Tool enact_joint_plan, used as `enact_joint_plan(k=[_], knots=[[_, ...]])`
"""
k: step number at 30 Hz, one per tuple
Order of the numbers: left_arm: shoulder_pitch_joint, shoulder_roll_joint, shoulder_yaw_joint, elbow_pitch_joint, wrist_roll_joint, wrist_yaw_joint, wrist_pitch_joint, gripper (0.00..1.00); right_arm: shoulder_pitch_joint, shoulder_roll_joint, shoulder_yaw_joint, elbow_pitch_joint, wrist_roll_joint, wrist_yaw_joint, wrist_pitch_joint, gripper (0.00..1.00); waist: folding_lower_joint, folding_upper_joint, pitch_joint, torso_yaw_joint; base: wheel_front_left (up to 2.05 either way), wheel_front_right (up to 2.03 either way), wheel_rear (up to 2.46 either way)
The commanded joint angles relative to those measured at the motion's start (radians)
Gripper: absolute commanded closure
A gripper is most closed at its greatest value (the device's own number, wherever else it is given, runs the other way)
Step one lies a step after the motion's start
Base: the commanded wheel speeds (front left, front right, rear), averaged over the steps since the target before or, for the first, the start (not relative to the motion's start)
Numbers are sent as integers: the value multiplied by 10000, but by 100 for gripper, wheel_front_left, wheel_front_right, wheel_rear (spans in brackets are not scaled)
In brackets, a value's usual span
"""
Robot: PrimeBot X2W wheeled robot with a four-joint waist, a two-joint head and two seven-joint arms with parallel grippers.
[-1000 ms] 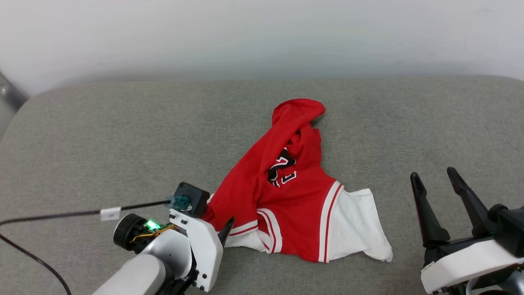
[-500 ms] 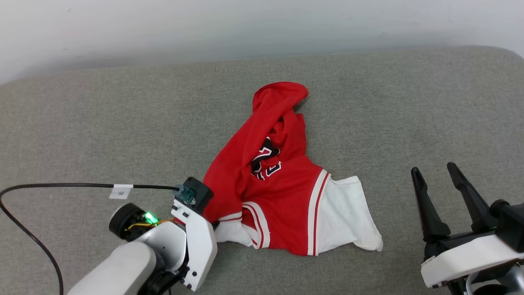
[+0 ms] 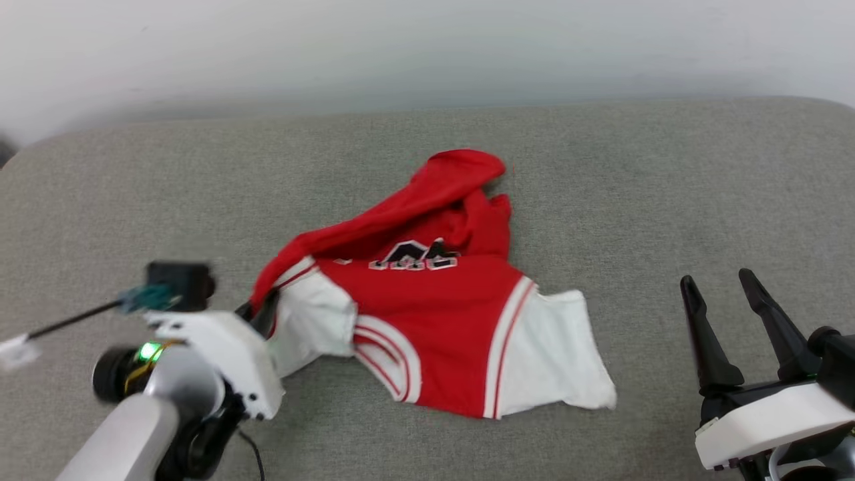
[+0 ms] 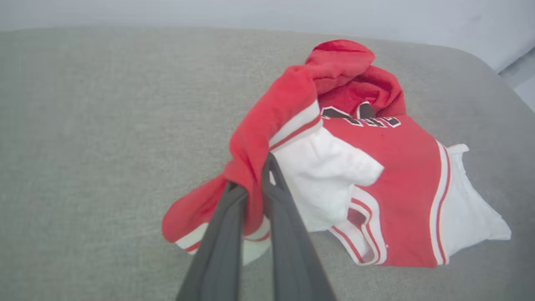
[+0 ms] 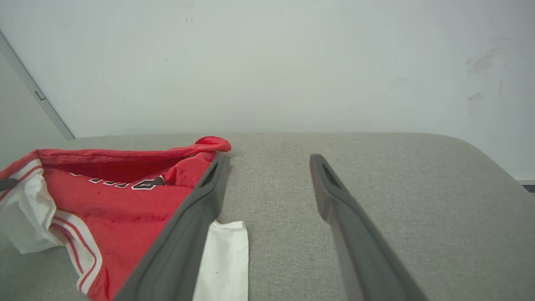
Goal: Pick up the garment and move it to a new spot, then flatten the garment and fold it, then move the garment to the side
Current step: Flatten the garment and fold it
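The garment [image 3: 427, 314] lies crumpled at centre frame on a grey woven cushion [image 3: 133, 200] with rounded corners. It is soft red cloth with white sleeves and striped trim. At lower left, the left gripper [image 4: 250, 184] pinches a bunched red fold. At lower right, the right gripper [image 3: 718, 280] stands spread and empty — long, dark, tapered fingers.

A grey fabric cushion [image 3: 601, 167] with rounded corners meets a white wall [image 3: 427, 47].

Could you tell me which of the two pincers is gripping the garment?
The left pincer: it is shut on a red fold of the garment, while the right pincer stands open, apart from it.
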Motion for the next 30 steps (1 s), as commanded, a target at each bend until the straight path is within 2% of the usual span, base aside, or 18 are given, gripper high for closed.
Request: enact_joint_plan(k=[1,3,7,11,12,13,14,18,23,30], knots=[[715,-217,594,136,-652,287,-466,100,91,15,-21,-77,-17,-3,36,0,0,0,4,71,0,0,0],[1359,-243,1111,523,-1175,469,-792,100,98,15,-21,-88,24,-3,59,0,0,0,23,124,0,0,0],[2104,-454,1575,1405,-1850,358,-1148,100,54,14,-55,-167,-46,-3,121,0,0,0,89,267,0,0,0],[2214,-690,1561,2194,-2071,166,-1259,100,-108,15,-53,-221,-112,-3,148,0,0,0,118,358,0,0,0],[2188,-686,1502,2337,-2044,120,-1242,72,-142,15,-34,-240,-141,-3,147,0,0,0,115,368,0,0,0],[2121,-723,1464,2458,-2014,68,-1287,27,-164,15,-28,-252,-148,-3,141,0,0,0,101,382,0,0,0],[2077,-788,1424,2516,-1958,34,-1381,0,-157,15,-23,-242,-143,-3,149,0,0,0,61,396,0,0,0],[1955,-866,1350,2546,-1695,43,-1775,0,-49,16,-13,-226,-125,-3,177,0,0,0,-139,450,0,0,0],[1927,-691,1294,2207,-1304,215,-2057,0,120,16,-30,-210,-80,-3,224,0,0,0,-393,511,0,0,0],[1895,-169,1046,760,-599,651,-1880,0,291,16,-54,-189,4,-3,228,0,0,0,-677,541,0,0,0]])
